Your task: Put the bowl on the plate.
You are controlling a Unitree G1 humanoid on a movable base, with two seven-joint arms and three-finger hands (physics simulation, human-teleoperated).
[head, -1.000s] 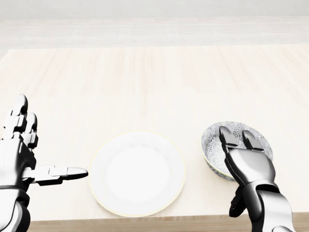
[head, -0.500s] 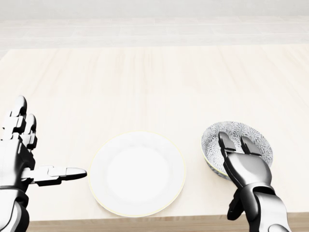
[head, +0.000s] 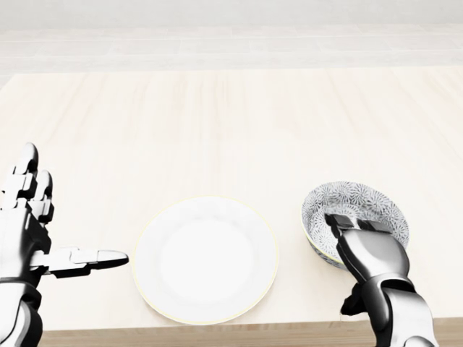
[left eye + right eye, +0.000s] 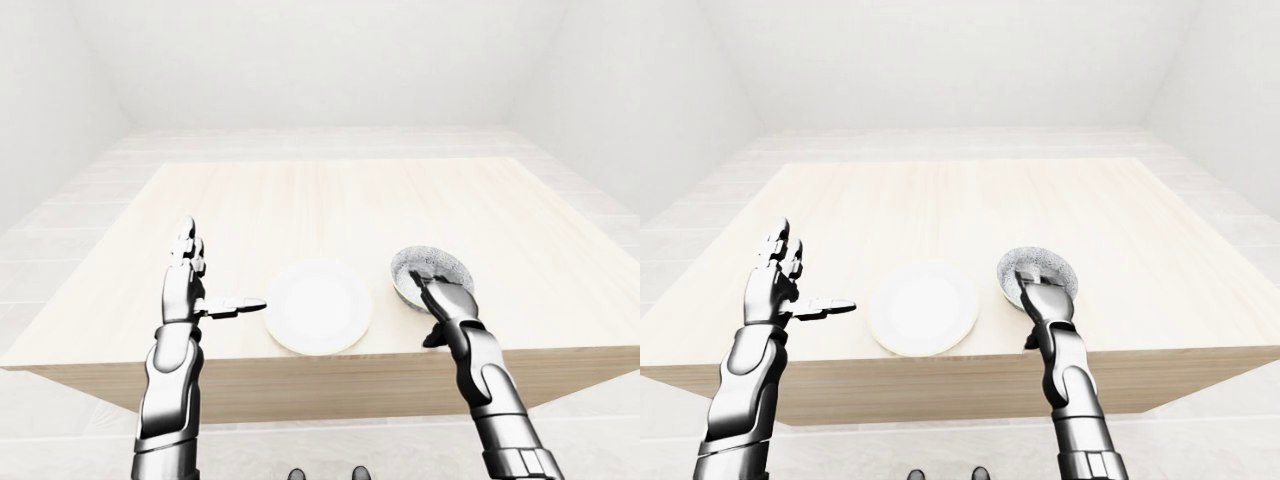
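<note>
So here's the head view. The bowl [image 3: 365,204], the one with the grey flower pattern inside, sits upright on the pale wooden table [image 3: 231,123], down at about 4 o'clock from the middle of the picture. It's not on the plate [image 3: 206,259]. The plate is plain white with a thin yellowish rim and lies flat at around 6 o'clock, close to the table's near edge. The bowl is at the plate's 3 o'clock, near it, with a strip of bare wood between them, so they aren't touching.

The right hand [image 3: 372,256] is on the bowl at the bowl's 6 o'clock side. Its fingers [image 3: 346,223] are bent over the near rim and dip down inside, and the thumb hangs dark below, outside the wall. To me that reads as the hand closed on the rim, gripping the bowl. The bowl looks level and seems to rest on the wood.

The left hand [image 3: 25,238] is spread wide and holds nothing. It's at the plate's 9 o'clock, with two fingers pointing to 12 o'clock and the thumb [image 3: 87,259] sticking straight out toward 3 o'clock. The thumb tip stops just short of the plate's rim, with a small gap.

In the eye views both arms come up over the table's near edge, with pale tiled floor [image 4: 330,445] underneath.
</note>
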